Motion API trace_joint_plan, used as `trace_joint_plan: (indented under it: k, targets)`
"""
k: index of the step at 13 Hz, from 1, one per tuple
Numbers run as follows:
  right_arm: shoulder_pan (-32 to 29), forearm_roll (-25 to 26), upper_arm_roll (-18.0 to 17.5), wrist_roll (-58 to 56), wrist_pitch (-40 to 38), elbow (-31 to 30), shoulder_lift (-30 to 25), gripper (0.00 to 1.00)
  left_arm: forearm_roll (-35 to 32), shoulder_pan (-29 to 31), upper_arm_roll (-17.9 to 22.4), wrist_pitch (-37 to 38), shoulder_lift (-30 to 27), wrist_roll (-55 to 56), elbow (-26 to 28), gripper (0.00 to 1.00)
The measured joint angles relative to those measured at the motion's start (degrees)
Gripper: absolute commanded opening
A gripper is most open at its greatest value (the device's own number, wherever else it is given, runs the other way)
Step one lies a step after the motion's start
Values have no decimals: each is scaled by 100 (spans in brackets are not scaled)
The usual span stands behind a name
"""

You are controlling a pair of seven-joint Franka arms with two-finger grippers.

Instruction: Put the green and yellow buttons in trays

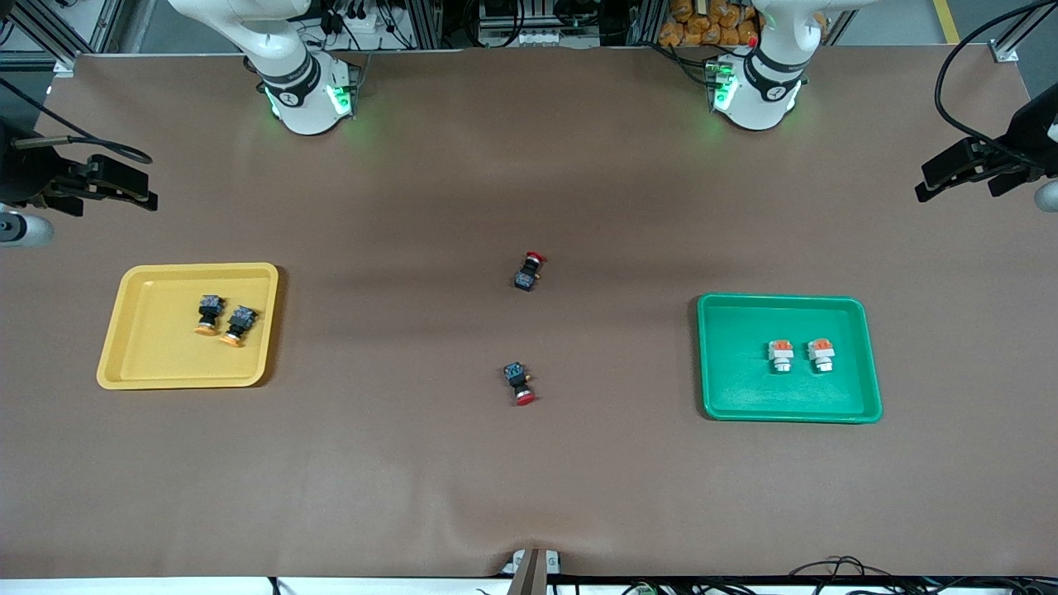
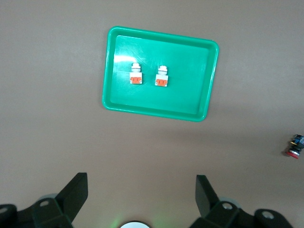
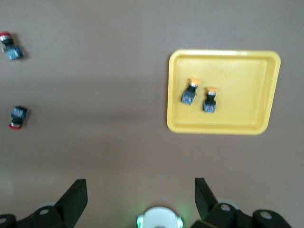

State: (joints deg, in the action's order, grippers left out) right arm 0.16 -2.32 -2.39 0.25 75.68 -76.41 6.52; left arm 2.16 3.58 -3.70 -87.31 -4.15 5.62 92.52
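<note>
The yellow tray lies toward the right arm's end of the table and holds two black-bodied buttons with orange-yellow caps. They also show in the right wrist view. The green tray lies toward the left arm's end and holds two white-bodied buttons with orange blocks, which also show in the left wrist view. My left gripper and right gripper are open and empty, high over the table near their own bases.
Two black switches with red caps lie on the bare table between the trays, one farther from the front camera than the other. My black grippers reach in at both ends of the table.
</note>
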Motion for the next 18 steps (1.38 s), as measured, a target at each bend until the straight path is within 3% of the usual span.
trace_joint_plan:
  k: [2,6,18]
  targets:
    - [0,3,-11,-4,449,-710,-449,100,0,6,10,-13,3,0,14,100]
    - [2,11,-24,-65,772,-1319,-942,100,0,9,23,-89,3,0,36,100]
    - [1,36,114,-540,881,-1461,-1045,100,0,12,53,-137,3,0,40,100]
